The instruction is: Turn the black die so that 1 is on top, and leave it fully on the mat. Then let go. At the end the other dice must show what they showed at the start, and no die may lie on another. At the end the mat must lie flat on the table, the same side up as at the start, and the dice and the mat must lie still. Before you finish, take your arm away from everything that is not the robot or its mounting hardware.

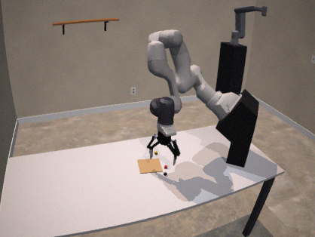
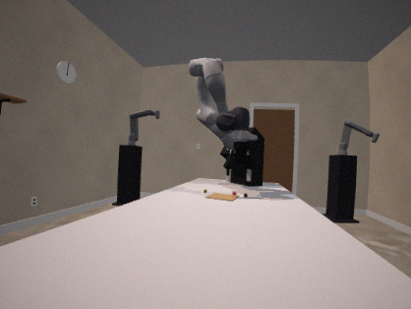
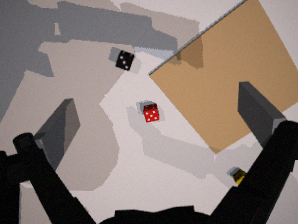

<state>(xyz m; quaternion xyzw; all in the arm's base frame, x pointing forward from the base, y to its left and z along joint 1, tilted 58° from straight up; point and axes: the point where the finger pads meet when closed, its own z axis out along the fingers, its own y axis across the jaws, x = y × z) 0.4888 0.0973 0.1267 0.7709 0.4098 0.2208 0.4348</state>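
A pale table (image 1: pixel 87 189) (image 2: pixel 197 256) (image 3: pixel 95 165) carrying a flat tan mat (image 1: pixel 150 166) (image 2: pixel 222 197) (image 3: pixel 230 75) stands in a beige-walled room with a mottled brownish floor, an orange-brown shelf (image 1: pixel 87 22) (image 2: pixel 11 98) on one wall and a brown door (image 2: pixel 273 148) framed in white. The black die (image 1: pixel 165 173) (image 2: pixel 245 195) (image 3: pixel 125 60), a small dark cube with white pips, lies on the table just beside the mat, near the red die (image 1: pixel 166 167) (image 2: pixel 234 193) (image 3: pixel 151 113). Above, the fingers (image 1: pixel 175 158) are spread wide with nothing between them.
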